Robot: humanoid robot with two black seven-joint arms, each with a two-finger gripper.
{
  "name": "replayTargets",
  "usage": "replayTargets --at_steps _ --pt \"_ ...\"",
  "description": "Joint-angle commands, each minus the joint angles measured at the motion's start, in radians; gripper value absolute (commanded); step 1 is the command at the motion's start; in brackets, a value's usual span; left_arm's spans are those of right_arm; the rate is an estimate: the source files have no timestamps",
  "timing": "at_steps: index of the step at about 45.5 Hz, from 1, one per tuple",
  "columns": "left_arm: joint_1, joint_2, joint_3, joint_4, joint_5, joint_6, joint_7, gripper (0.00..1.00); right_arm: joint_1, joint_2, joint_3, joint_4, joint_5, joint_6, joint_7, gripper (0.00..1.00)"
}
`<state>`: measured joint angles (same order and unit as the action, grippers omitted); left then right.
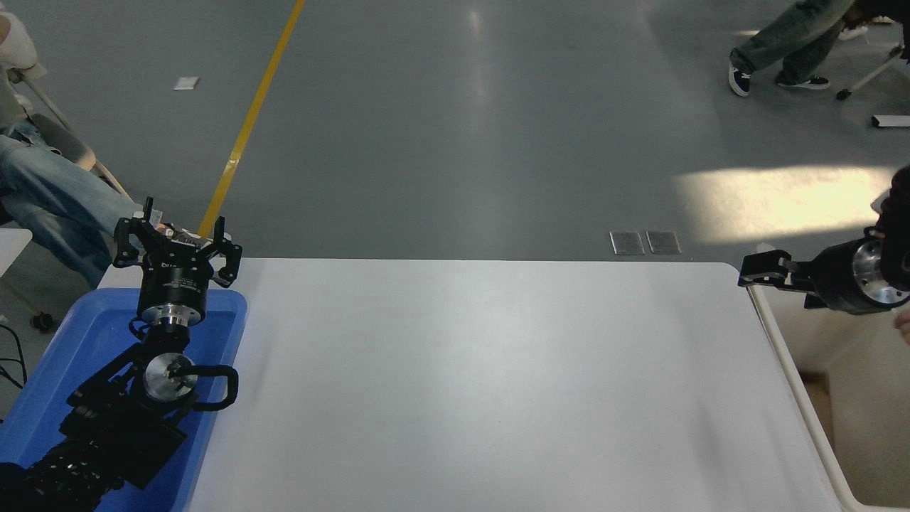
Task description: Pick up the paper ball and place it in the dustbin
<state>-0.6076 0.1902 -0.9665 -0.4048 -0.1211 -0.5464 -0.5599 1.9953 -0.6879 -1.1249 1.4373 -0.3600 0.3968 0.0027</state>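
Observation:
The dustbin [802, 398] is a cream-white bin at the table's right end, cut off by the picture's edge, with a brownish patch on its inside bottom. The paper ball is not in view. My right gripper [761, 274] comes in from the right edge and points left. It hangs over the bin's far left corner, above the rim. I cannot see how its jaws stand, and nothing shows in it. My left gripper [178, 229] is parked at the lower left over the blue tray [92, 327], open and empty.
The white table [483, 384] spans the middle. A seated person in jeans [50, 192] is at the far left. Another person's legs [789, 43] walk at the top right. Something skin-coloured shows at the right edge [903, 324].

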Motion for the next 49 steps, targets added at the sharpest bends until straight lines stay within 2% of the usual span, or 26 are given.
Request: replayTargets --at_steps 1,12,25,33,49 --pt "0.000 0.000 -0.001 0.000 -0.002 0.000 0.000 0.99 0.295 0.151 -0.108 0.167 0.102 0.158 0.000 1.00" --pt "0.000 0.000 -0.001 0.000 -0.002 0.000 -0.002 0.99 0.385 0.329 -0.113 0.213 0.239 0.223 0.000 1.00" --pt "0.000 0.000 -0.001 0.000 -0.002 0.000 -0.002 0.99 0.444 0.442 -0.118 0.244 0.331 0.274 0.000 1.00" --pt "0.000 0.000 -0.001 0.000 -0.002 0.000 -0.002 0.99 0.458 0.481 -0.116 0.249 0.352 0.281 0.002 1.00" --pt "0.000 0.000 -0.001 0.001 -0.002 0.000 -0.002 0.99 0.459 0.490 -0.115 0.250 0.354 0.297 0.002 1.00"
